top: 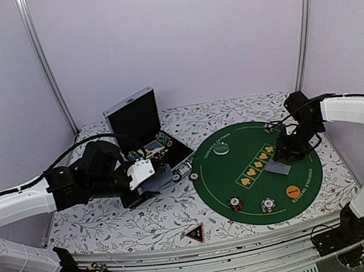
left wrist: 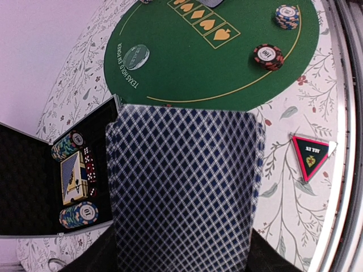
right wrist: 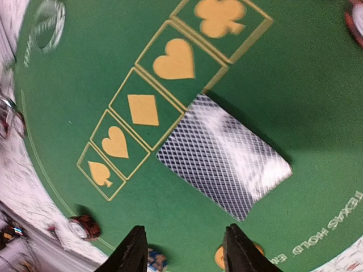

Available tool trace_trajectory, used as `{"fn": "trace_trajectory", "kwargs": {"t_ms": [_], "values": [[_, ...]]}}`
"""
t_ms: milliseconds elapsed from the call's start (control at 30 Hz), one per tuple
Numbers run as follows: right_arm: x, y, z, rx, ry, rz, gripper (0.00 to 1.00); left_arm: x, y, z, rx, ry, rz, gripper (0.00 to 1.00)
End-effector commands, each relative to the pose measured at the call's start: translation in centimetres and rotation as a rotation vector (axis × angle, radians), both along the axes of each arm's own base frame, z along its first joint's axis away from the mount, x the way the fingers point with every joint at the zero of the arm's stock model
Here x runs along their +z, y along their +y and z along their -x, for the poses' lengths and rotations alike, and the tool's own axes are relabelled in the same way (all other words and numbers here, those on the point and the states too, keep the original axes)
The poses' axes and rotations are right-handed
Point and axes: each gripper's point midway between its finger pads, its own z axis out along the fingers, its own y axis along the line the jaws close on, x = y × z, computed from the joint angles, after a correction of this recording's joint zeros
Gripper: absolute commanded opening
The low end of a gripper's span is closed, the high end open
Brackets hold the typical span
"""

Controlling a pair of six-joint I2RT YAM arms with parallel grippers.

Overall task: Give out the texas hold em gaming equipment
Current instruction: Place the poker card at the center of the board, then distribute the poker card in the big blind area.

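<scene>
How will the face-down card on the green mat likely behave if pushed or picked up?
The card looks thin and lies flat on the mat, so its edge is probably hard to catch. Pushed, it likely slides, not rolls. It is probably light and bendy.

Floral-patterned table cover, round green felt mat on it, open black case at back left, pale walls.

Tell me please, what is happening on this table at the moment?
Two robot arms are laying out a poker game. The left gripper holds a deck of blue-backed cards near the open case. The right gripper hangs open over one face-down card lying on the green mat, next to the row of suit boxes. Two chip stacks and an orange disc sit on the mat.
</scene>
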Motion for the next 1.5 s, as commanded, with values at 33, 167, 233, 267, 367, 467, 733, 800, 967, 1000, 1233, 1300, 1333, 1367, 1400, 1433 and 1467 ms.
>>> {"fn": "trace_trajectory", "kwargs": {"t_ms": [33,167,233,267,367,467,733,800,967,1000,1233,1300,1333,1367,1400,1433,1467], "values": [[-2.9,1.1,-0.3,0.305,0.066,0.459,0.56,0.4,0.1,0.0,-0.008,-0.006,0.025,0.64],[-3.7,-0.4,-0.5,0.373,0.147,0.607,0.61,0.5,0.0,0.1,-0.014,-0.002,0.031,0.64],[-3.8,-0.8,-0.9,0.38,0.152,0.648,0.63,0.5,0.0,0.2,-0.015,-0.003,0.031,0.64],[-4.0,-0.6,-0.9,0.39,0.159,0.639,0.63,0.6,0.0,0.2,-0.017,-0.002,0.035,0.63],[-5.1,0.5,-0.5,0.445,0.198,0.6,0.63,0.9,-0.2,0.4,-0.03,0.004,0.049,0.64],[-6.3,0.8,-0.1,0.475,0.234,0.596,0.63,0.8,-0.2,0.5,-0.032,0.003,0.047,0.64],[-7.5,0.2,0.0,0.508,0.247,0.634,0.43,0.7,-0.4,0.7,-0.044,0.012,0.053,0.64],[-7.7,-0.2,-0.1,0.508,0.25,0.656,0.36,0.8,-0.4,0.7,-0.045,0.011,0.052,0.64],[-7.2,-0.5,-0.5,0.495,0.236,0.68,0.1,0.9,-0.4,0.8,-0.05,0.013,0.056,0.64],[-7.1,-0.5,-0.4,0.491,0.234,0.68,0.06,1.0,-0.4,0.8,-0.051,0.011,0.058,0.64],[-5.0,1.2,0.3,0.429,0.218,0.558,0.02,1.0,-0.4,0.9,-0.052,0.012,0.058,0.64],[-4.2,2.2,1.3,0.419,0.22,0.486,0.02,1.0,-0.4,0.9,-0.052,0.011,0.058,0.65],[-3.7,2.4,1.7,0.408,0.219,0.465,0.02,1.1,-0.3,0.8,-0.05,0.009,0.058,0.65],[-3.4,2.4,2.2,0.398,0.222,0.447,0.02,1.2,-0.4,0.9,-0.051,0.008,0.061,0.65],[-3.2,2.6,2.8,0.384,0.226,0.424,0.02,1.2,-0.4,0.9,-0.051,0.008,0.063,0.65],[-3.0,2.8,3.3,0.377,0.23,0.4,0.02,1.2,-0.4,0.9,-0.053,0.01,0.064,0.65],[-2.8,3.0,3.8,0.368,0.236,0.375,0.02,1.3,-0.4,1.0,-0.055,0.01,0.066,0.65]]}}
